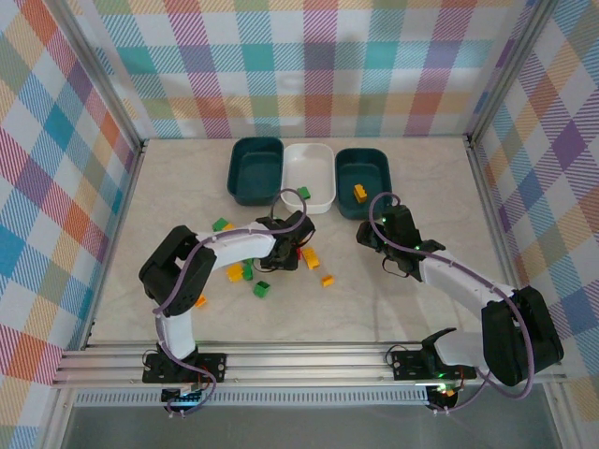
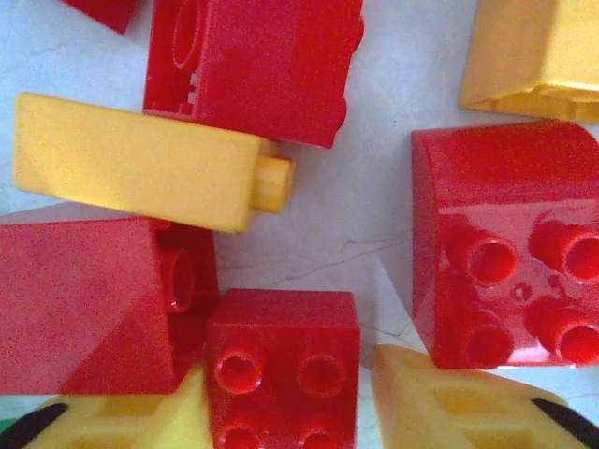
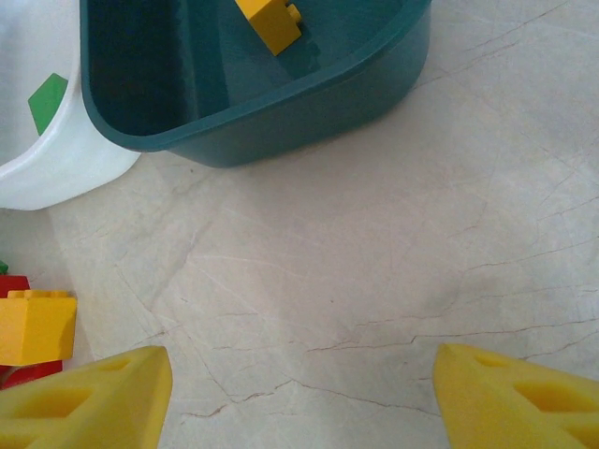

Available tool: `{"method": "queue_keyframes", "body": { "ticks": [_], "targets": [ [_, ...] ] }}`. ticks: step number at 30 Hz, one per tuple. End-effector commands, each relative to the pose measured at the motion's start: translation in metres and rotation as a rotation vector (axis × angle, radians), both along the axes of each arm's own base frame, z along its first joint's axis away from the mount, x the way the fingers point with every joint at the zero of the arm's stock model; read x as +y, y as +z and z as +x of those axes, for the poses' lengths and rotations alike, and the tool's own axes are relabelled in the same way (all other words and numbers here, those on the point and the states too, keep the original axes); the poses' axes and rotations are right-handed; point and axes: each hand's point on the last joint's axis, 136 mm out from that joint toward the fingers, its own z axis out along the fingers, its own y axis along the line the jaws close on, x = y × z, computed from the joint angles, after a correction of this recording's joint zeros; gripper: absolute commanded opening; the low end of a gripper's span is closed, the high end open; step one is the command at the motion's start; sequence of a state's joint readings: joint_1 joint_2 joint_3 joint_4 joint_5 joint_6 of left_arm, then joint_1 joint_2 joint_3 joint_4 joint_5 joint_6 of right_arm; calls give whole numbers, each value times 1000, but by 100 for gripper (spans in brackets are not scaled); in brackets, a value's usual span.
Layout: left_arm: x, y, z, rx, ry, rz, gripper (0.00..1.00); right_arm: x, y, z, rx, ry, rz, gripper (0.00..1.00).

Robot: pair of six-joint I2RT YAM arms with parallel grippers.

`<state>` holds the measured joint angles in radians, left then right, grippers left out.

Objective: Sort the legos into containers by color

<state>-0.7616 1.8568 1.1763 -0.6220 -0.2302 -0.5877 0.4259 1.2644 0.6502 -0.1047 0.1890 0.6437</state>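
My left gripper (image 1: 292,251) is down in a heap of red and yellow legos mid-table. In the left wrist view a red four-stud lego (image 2: 283,337) sits between its yellow fingers (image 2: 122,421); the left finger touches it, the right one stands a narrow gap away, so the gripper (image 2: 290,398) is open. More red legos (image 2: 505,243) and a yellow lego (image 2: 140,164) lie around it. The right gripper (image 1: 372,232) (image 3: 304,393) is open over bare table just in front of the right teal container (image 1: 363,161) (image 3: 309,103), which holds a yellow lego (image 1: 359,193) (image 3: 271,21).
The white container (image 1: 309,154) (image 3: 47,178) holds a green lego (image 1: 303,194) (image 3: 47,100). Left teal container (image 1: 255,150) stands beside it. Loose green legos (image 1: 261,289), yellow ones (image 1: 328,280) and an orange one (image 1: 199,300) lie around the left arm. Metal frame rails border the table.
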Motion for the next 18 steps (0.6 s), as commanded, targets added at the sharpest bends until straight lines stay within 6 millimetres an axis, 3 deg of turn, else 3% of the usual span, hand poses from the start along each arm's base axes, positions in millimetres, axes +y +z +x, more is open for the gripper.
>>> {"method": "queue_keyframes", "body": {
  "ticks": [1,5,9,13,18],
  "targets": [
    [3,10,4,-19,10,13,37,1,9,3,-27,-3,6,74],
    [-5,36,1,-23,-15,-38,27,-12,23,1,-86,-47,-17,77],
    [-15,91,9,-93,-62,-104,22,-27,41,6,-102,-97,-46,78],
    [-5,149,42,-199,-58,-111,21,-31,49,14,-52,-95,-115,79],
    [26,168,102,-204,49,-203,18,-25,47,16,11,-67,-115,79]
  ]
}}
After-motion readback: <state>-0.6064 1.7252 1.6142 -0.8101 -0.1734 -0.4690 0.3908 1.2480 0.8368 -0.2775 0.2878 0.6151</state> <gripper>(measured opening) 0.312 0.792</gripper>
